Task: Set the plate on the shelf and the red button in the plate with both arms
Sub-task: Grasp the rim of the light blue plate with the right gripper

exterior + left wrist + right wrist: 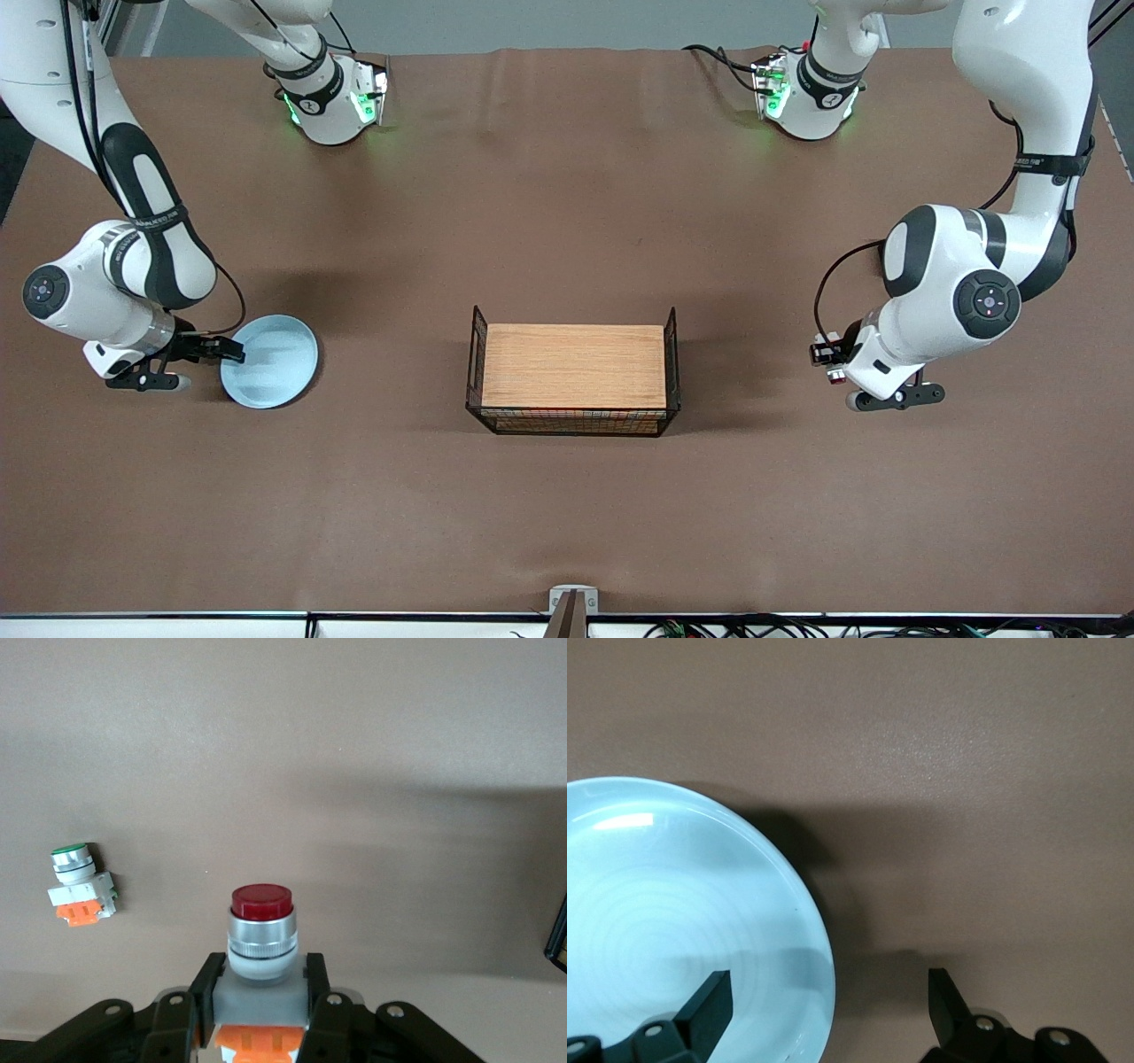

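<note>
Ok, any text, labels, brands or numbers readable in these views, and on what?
Nothing can be read.
Black bands on both arms: white lettering, too small to read.
Plate, red button, green-capped button, basket: no text.

The plate (pixel 673 921) looks like glazed ceramic, light blue, smooth and glossy, with faint concentric rings. The red button (pixel 262 939) has a shiny translucent red cap, a polished metal collar and a matt grey and orange plastic body. The table cover (pixel 567 177) is matt brown with a fine grain. The wire basket (pixel 574 377) is black metal mesh, floored with a pale wood-grain board.
</note>
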You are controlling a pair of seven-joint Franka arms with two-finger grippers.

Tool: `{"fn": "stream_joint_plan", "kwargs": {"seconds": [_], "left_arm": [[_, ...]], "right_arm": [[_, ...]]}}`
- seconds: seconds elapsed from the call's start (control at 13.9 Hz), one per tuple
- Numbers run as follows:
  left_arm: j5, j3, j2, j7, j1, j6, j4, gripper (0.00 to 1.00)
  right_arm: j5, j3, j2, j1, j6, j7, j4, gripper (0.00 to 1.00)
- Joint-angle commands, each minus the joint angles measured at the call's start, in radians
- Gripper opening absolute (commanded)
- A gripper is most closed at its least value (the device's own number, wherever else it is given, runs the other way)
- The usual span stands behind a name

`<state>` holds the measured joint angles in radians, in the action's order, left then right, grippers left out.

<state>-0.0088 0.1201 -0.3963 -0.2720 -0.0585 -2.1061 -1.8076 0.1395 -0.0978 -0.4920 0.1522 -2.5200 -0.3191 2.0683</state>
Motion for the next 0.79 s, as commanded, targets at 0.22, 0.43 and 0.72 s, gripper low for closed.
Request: {"fn": "stream_joint_plan", "kwargs": {"seconds": [0.22, 0.43, 0.72], "left_arm": [[-0.002, 0.001, -0.016, -0.015, 0.000, 0.024, 0.025, 0.28], [-0.002, 0.001, -0.021, -0.016, 0.000, 0.024, 0.025, 0.28], [-0.002, 0.001, -0.027, -0.018, -0.001, 0.024, 0.025, 0.28]], "right_arm": [[0.031, 0.015, -0.016, 0.006, -0.013, -0.023, 0.001, 0.67], [0.032, 0.015, -0.016, 0.004, -0.011, -0.021, 0.001, 0.44], [0.032, 0.015, -0.014, 0.004, -0.006, -0.020, -0.002, 0.10]]}}
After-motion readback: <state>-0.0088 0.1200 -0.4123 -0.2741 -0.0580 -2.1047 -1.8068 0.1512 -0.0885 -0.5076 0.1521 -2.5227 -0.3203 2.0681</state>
